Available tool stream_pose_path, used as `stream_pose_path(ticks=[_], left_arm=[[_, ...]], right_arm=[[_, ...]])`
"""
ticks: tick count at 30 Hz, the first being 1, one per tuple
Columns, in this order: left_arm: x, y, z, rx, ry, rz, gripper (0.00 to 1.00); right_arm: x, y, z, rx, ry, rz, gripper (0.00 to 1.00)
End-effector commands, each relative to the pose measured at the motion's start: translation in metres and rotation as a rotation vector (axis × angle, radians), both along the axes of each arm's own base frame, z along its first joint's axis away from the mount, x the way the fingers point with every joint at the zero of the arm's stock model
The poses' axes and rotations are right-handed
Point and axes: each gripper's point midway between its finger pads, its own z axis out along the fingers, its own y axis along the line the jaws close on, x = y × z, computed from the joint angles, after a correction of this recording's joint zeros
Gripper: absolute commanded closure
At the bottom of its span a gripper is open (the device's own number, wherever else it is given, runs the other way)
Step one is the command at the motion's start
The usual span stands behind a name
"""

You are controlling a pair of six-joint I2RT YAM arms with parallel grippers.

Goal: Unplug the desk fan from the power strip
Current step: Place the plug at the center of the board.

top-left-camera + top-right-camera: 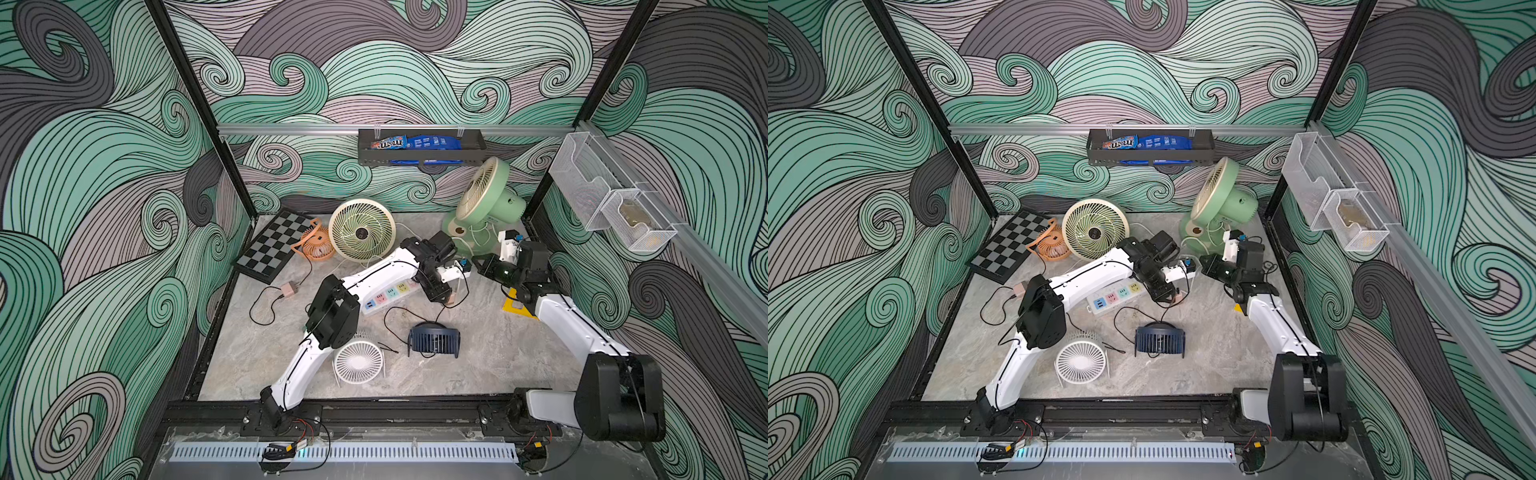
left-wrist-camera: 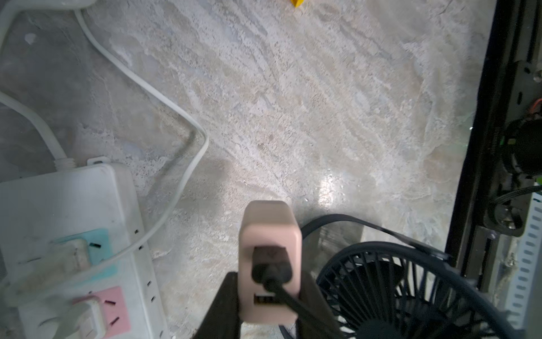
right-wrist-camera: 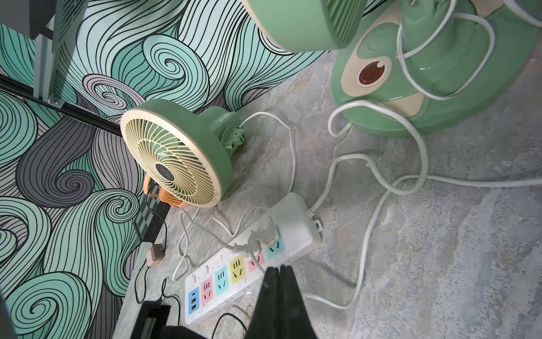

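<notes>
The white power strip (image 1: 384, 296) (image 3: 205, 281) lies mid-table with pastel socket faces. Two white plugs sit in its teal and pink end sockets (image 2: 88, 249). My left gripper (image 2: 267, 293) (image 1: 446, 298) is shut on a pink adapter (image 2: 269, 234). It holds the adapter clear of the strip, over bare table beside the strip's cord end. A black cable (image 2: 293, 302) is plugged into the adapter and runs toward the dark blue desk fan (image 1: 434, 340) (image 2: 396, 293). My right gripper (image 3: 278, 268) (image 1: 478, 262) is shut and empty, hovering to the right of the strip's cord end.
A green pedestal fan (image 1: 486, 199) and its white cords (image 3: 410, 176) crowd the back right. A cream round fan (image 1: 361, 230), an orange fan (image 1: 318, 243) and a chessboard (image 1: 276, 245) stand at the back left. A white fan (image 1: 358, 361) sits in front. A second pink adapter (image 1: 289, 289) lies left.
</notes>
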Motion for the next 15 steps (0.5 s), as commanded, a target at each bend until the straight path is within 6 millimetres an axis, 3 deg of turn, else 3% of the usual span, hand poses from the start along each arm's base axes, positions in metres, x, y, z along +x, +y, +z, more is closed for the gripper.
stream_pose_path(ticks=[1, 4, 8, 10, 15], left_arm=[[0.001, -0.006, -0.009, 0.014, -0.009, -0.014, 0.99], [0.0, -0.008, -0.012, 0.018, -0.005, -0.017, 0.93], [0.0, -0.007, -0.015, 0.026, -0.006, -0.015, 0.67], [0.002, -0.006, -0.014, 0.033, -0.017, -0.011, 0.59], [0.01, -0.003, -0.001, 0.04, -0.071, 0.005, 0.52]], right_arm=[[-0.002, -0.002, 0.004, -0.006, -0.023, 0.004, 0.95], [-0.002, -0.002, 0.003, -0.007, -0.021, 0.004, 0.94], [-0.001, -0.001, 0.001, -0.005, -0.02, 0.01, 0.94], [-0.001, -0.002, 0.002, -0.005, -0.024, 0.011, 0.93], [0.001, 0.002, 0.001, 0.009, -0.022, 0.035, 0.9]])
